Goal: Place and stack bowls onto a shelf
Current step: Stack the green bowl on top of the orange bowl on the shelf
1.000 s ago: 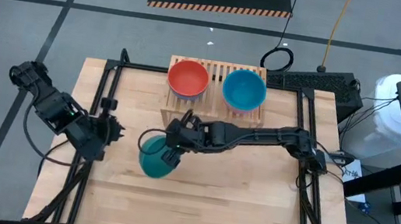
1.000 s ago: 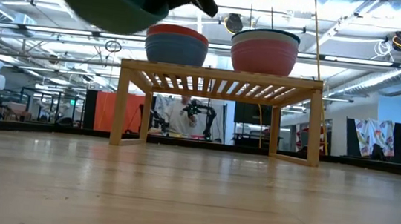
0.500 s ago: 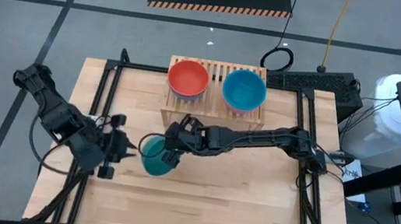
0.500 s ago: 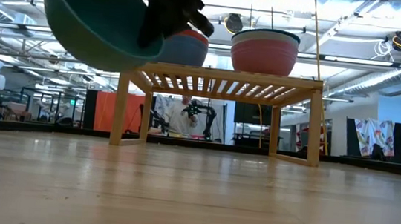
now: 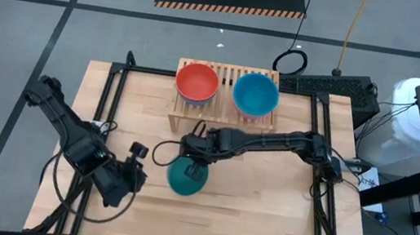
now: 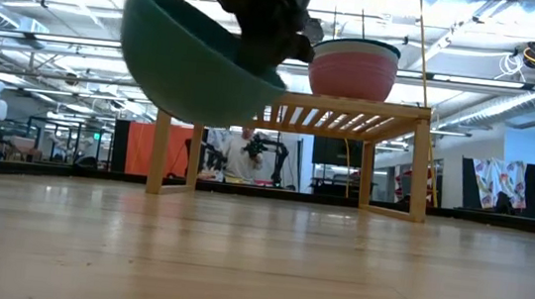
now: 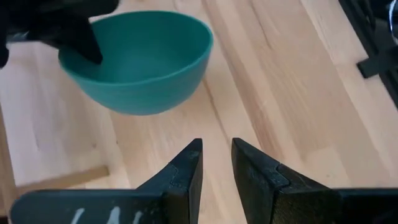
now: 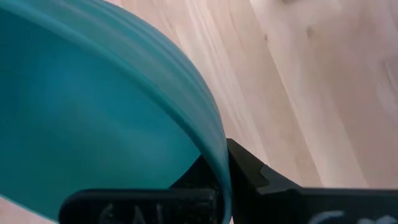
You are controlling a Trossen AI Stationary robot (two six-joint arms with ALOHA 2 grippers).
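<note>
Right hand (image 5: pixel 197 159): clamped on rim of teal bowl (image 5: pixel 186 176), one finger inside, one outside. Bowl carried tilted, clear of desk (image 5: pixel 261 224), hanging just below the hand on the side away from shelf (image 5: pixel 228 76).

Shelf beyond the right hand, at far desk edge. Red bowl (image 5: pixel 197 82) uppermost in one stack, beyond the hand and slightly toward the left arm. Blue bowl (image 5: pixel 256 93) uppermost in second stack, beyond the hand and toward the right arm's base. In low view, pink bowl (image 6: pixel 352 73) visible lower in second stack.

Left hand (image 5: pixel 134 174): fingers apart by a narrow gap, nothing between them. Positioned above desk, just beside teal bowl and pointing mostly down at bare desk, no contact.
</note>
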